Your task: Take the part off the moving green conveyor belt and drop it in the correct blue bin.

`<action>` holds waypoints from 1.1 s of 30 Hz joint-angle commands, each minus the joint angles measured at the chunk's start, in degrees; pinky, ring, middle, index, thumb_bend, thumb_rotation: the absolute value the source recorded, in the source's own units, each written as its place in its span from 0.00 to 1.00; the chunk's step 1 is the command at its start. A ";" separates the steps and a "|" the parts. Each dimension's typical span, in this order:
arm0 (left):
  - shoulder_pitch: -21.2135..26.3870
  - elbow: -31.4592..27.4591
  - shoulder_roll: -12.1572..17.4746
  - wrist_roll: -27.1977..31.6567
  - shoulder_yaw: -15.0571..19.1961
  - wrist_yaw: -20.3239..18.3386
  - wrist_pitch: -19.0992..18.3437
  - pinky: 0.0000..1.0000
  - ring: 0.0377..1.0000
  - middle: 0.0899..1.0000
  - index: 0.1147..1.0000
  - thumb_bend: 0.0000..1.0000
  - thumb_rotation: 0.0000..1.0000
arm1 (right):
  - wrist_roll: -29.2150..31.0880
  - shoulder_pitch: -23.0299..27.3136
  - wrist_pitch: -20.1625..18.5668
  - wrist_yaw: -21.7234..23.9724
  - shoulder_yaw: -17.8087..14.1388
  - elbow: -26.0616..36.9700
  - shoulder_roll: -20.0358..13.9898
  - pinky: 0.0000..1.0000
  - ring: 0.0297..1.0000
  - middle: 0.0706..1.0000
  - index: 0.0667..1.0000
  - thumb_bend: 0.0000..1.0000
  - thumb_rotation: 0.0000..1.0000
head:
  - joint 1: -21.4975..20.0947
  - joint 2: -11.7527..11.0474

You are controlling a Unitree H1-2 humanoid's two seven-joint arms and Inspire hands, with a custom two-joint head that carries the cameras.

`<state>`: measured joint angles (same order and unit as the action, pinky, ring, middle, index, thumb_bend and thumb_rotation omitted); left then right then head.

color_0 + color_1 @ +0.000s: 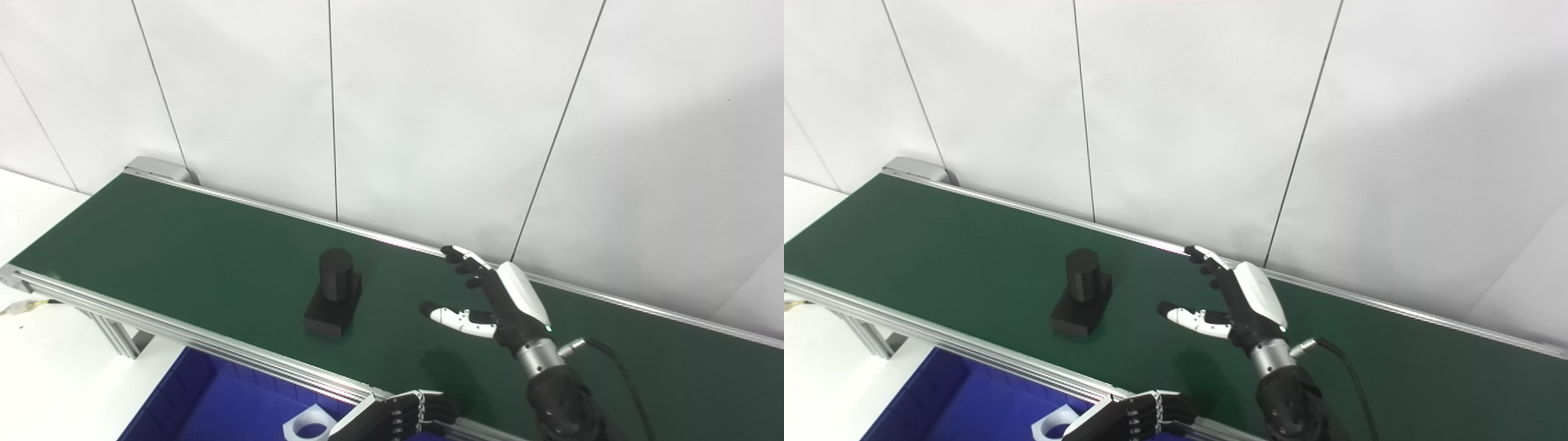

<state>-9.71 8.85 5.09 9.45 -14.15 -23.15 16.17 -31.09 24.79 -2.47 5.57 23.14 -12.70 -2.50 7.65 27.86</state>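
Standing upright on your green conveyor belt (184,245), the matte black part (334,300) is a cylinder on a rectangular base, axis vertical. Your right hand (496,303) hovers beside it, spread and empty. Your left hand (398,416) curls above the blue bin (202,404); I cannot tell if it holds anything. No writing is legible.

The blue bin (184,398) and left hand (398,416) are cut off by the bottom edge.

part (1080,295) on belt (937,245) | right hand (1240,300) spread, empty, near part
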 commanded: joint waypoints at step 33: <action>0.16 -2.08 -1.47 -0.92 -0.86 0.05 0.25 0.78 0.81 0.76 0.73 1.00 0.11 | -0.38 11.15 7.05 -5.95 3.42 -20.49 6.33 0.78 0.85 0.86 0.86 0.62 0.46 | 1.37 0.41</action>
<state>-9.83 8.70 3.98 8.16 -14.84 -22.90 15.80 -31.62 32.76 0.79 1.45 26.83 -33.92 2.24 8.96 28.21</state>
